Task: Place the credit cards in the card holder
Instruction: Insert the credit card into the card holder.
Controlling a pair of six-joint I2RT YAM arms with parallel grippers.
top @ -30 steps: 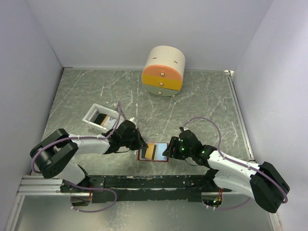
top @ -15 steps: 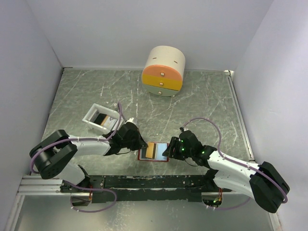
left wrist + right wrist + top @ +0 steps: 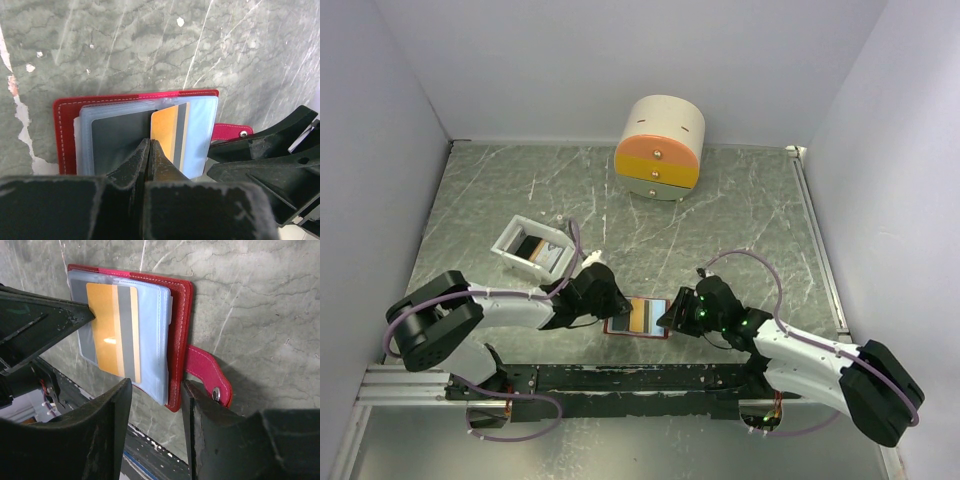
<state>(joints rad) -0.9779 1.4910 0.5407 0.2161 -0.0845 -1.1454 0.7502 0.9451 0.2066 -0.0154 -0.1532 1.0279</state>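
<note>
Pinched fully shut with nothing between its jaws, the left gripper point(image 3: 150, 142) sets its tips against the near edge of the orange card point(image 3: 167, 131). That card lies mostly inside a pale-blue sleeve of the open card holder point(image 3: 67, 135). The holder lies flat at 6 o'clock on the table point(image 3: 720, 220), with the left gripper at its 9 o'clock. At its 3 o'clock the right gripper point(image 3: 156, 387) stands with jaws apart, straddling the red edge beside the strap point(image 3: 207, 375) and gripping nothing.

The step in hand looks like seating this card; whether it is fully home I cannot tell. A dark card point(image 3: 117, 142) already fills the neighbouring sleeve. Next comes a short, level push toward 3 o'clock while the right gripper steadies the holder. More cards seem to wait in the white tray point(image 3: 508, 243) at 10 o'clock.
</note>
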